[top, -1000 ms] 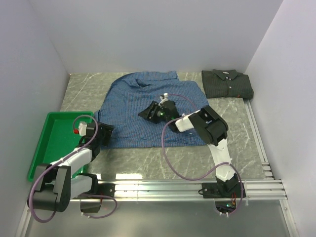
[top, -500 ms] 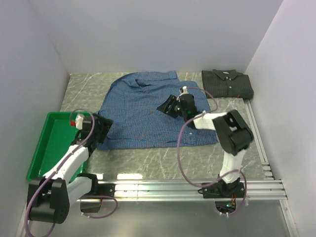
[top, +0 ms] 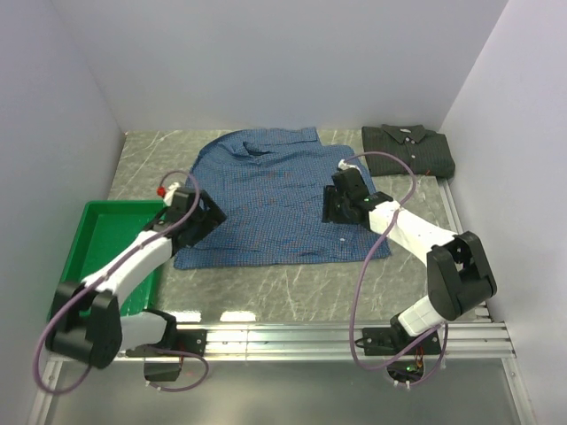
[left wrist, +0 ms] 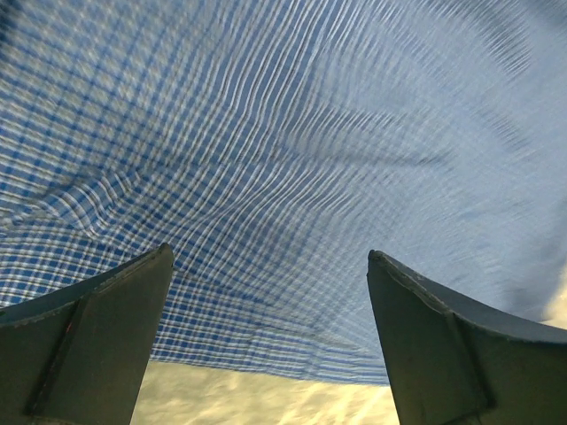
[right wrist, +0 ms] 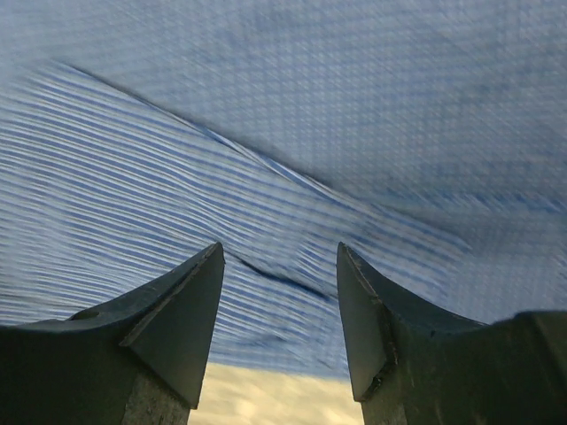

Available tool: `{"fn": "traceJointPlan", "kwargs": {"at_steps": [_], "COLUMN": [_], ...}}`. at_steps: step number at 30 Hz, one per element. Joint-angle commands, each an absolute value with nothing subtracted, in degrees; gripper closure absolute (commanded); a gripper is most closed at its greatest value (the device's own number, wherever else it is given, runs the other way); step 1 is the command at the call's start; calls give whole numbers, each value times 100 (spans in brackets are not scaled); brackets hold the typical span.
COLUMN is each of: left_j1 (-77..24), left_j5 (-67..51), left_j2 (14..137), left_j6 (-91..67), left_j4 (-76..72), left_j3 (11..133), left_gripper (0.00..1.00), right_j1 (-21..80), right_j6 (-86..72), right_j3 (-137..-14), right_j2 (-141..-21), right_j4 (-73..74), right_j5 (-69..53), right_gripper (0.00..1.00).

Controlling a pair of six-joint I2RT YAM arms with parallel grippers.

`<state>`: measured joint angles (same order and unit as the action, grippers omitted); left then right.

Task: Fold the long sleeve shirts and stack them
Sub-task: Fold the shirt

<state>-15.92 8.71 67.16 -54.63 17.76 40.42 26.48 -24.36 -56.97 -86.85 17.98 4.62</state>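
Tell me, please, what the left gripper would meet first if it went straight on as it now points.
The blue shirt: the open left gripper points at its cloth near an edge, nothing between; how close is unclear.

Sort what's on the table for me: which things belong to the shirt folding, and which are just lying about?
Part of the job:
- blue checked shirt, spread flat mid-table
- dark shirt, already folded, at the far right corner

Just lying about:
- green tray, at the left edge, beside the blue shirt
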Motion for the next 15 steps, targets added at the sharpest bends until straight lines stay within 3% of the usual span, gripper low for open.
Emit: {"fn": "traceJointPlan", "kwargs": {"at_steps": [1, 10, 15], "left_j1": [-1819, -1978, -1995], "left_j5": [975, 1362, 1204], "left_j2": [7215, 8173, 8367], "left_j6": [-5150, -5326, -5335], "left_j4": [1960, 2355, 2505], "left_j3": [4306, 4307, 4114], "left_gripper": [2, 2, 2], "right_j1": [2619, 2435, 2391], "right_j6": [-1899, -1512, -1652], "right_j3": [-5950, -5871, -6213], "right_j2": [-8657, -9448, -9676], "right_j4": [2759, 2900, 3803], "right_j5": [1239, 994, 713], "right_gripper": [39, 39, 39]}}
